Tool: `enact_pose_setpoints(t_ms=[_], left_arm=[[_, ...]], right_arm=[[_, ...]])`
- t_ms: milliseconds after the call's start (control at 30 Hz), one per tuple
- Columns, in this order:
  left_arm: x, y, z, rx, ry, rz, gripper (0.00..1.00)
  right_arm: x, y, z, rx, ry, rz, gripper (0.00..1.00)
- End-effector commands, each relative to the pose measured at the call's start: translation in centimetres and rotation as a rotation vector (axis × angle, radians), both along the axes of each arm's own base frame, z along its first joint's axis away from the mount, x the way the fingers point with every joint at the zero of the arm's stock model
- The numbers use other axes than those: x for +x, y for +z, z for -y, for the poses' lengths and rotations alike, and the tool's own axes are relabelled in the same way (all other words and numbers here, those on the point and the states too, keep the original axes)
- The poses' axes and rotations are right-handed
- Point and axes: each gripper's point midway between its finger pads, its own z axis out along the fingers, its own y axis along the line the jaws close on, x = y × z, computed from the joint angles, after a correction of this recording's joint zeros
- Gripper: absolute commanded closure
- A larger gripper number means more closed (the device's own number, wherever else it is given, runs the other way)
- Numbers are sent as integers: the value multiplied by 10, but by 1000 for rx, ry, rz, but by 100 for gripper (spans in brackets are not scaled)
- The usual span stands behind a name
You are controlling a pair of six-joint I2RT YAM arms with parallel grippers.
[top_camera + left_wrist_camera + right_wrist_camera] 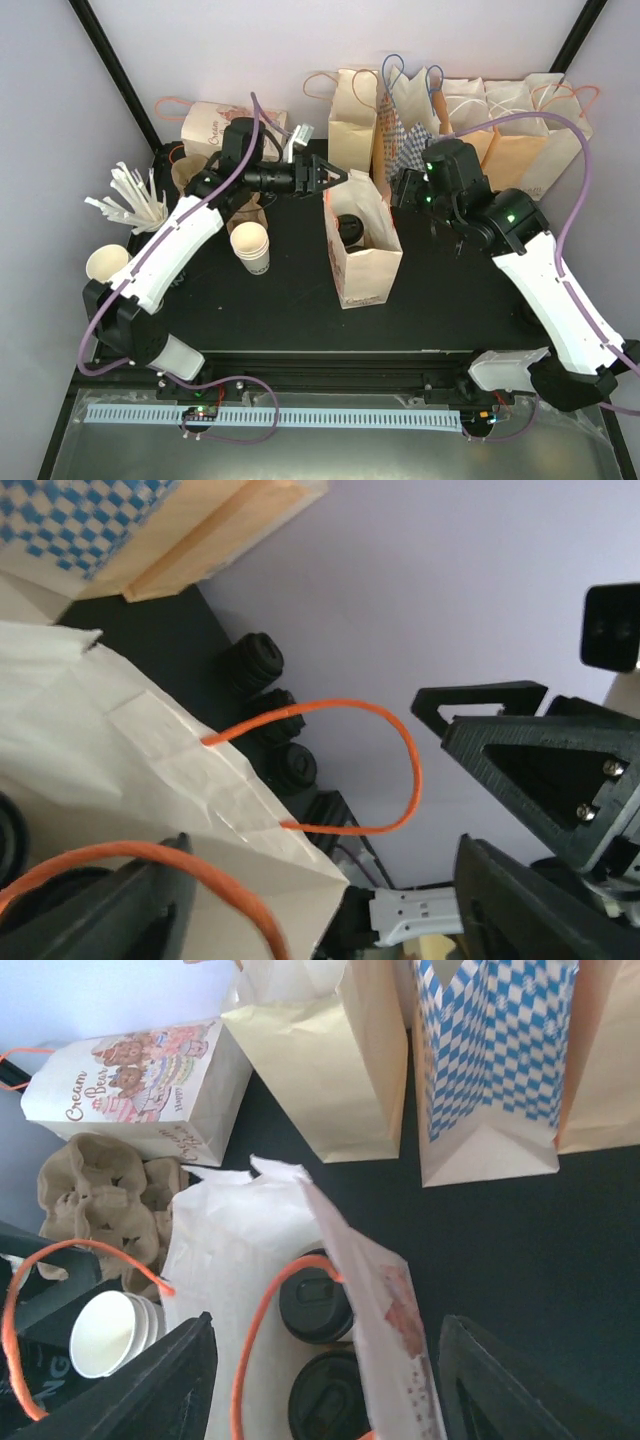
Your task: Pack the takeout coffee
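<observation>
Top external: well to the left of the left gripper (336,177), past its own forearm, a cup of white straws (132,200) and a tipped stack of lidless cups (107,262) sit near the table (300,300) edge. A second cup stack (251,246) stands nearer the gripper, beside the arm. Behind its wrist are a cardboard carrier (95,1200) and a printed "Cream" bag (130,1090). The left gripper points rightward, its fingers (530,910) spread wide with nothing clamped between them; an orange handle (395,770) loops just ahead. Just below and in front of its tips stands the open white bag (365,265). Two takeout coffees (315,1305) sit inside it, side by side, black lids up. The right gripper (327,1360) hangs over that bag's right side, fingers far apart and empty, the coffees directly beneath it. Behind it stand a tan bag (330,1060) and a blue-checked bag (490,1060).
</observation>
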Motion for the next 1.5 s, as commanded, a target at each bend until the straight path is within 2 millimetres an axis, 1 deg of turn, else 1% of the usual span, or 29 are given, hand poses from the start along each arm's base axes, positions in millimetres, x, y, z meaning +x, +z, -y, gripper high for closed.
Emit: enact_pose_setpoints(t_ms=[0, 67, 133, 267, 333, 400, 467, 533, 600, 700, 767, 833, 900, 967, 1033, 1067, 1100, 1133, 1167, 1233, 1300, 1467], left_arm=[[-16, 26, -29, 113, 64, 170, 19], [-19, 24, -48, 206, 137, 208, 8], [-22, 20, -74, 308, 227, 238, 2], [-40, 21, -123, 449, 349, 315, 1], [-45, 17, -154, 536, 444, 334, 1], [-47, 16, -188, 616, 576, 341, 1], [-44, 8, -222, 689, 709, 322, 1], [-39, -1, -253, 744, 825, 278, 1], [-31, -10, -277, 761, 902, 230, 1], [-17, -26, -299, 783, 963, 149, 1], [-5, -34, -308, 765, 992, 93, 1], [8, -41, -317, 740, 1024, 57, 1], [20, -46, -328, 748, 1050, 56, 5], [31, -53, -340, 779, 1065, 47, 12], [41, -63, -353, 821, 1074, 28, 19], [44, -64, -359, 839, 1087, 22, 21], [50, -75, -367, 873, 1090, -14, 23], [52, -78, -374, 905, 1100, -31, 25], [55, -84, -381, 941, 1105, -49, 26], [58, -88, -391, 996, 1117, -59, 27], [60, -97, -402, 1054, 1130, -86, 28], [65, -120, -412, 1110, 1123, -154, 31]], right_arm=[[1, 22, 19, -67, -29, 101, 36], [-5, 28, 26, -109, -7, 134, 35], [-12, 34, 36, -139, -3, 167, 33], [-24, 33, 51, -172, -6, 200, 32], [-30, 30, 56, -180, -5, 204, 32], [-34, 22, 58, -184, 4, 196, 33], [-40, 17, 56, -165, 23, 192, 33], [-46, 12, 51, -123, 58, 188, 32], [-53, 4, 44, -77, 98, 179, 32], [-60, -17, 32, -31, 165, 149, 31], [-66, -32, 25, -13, 215, 133, 30], [-70, -44, 22, -5, 236, 126, 29], [-74, -50, 23, 0, 247, 129, 29], [-77, -50, 23, 3, 263, 143, 29], [-81, -47, 22, 11, 282, 163, 29], [-82, -44, 22, 14, 290, 175, 29], [-83, -41, 21, 19, 302, 187, 29], [-85, -38, 20, 26, 312, 197, 29], [-86, -36, 18, 31, 325, 207, 29], [-88, -31, 15, 40, 349, 223, 29], [-89, -30, 12, 47, 371, 227, 29], [-89, -34, 0, 63, 421, 211, 29]])
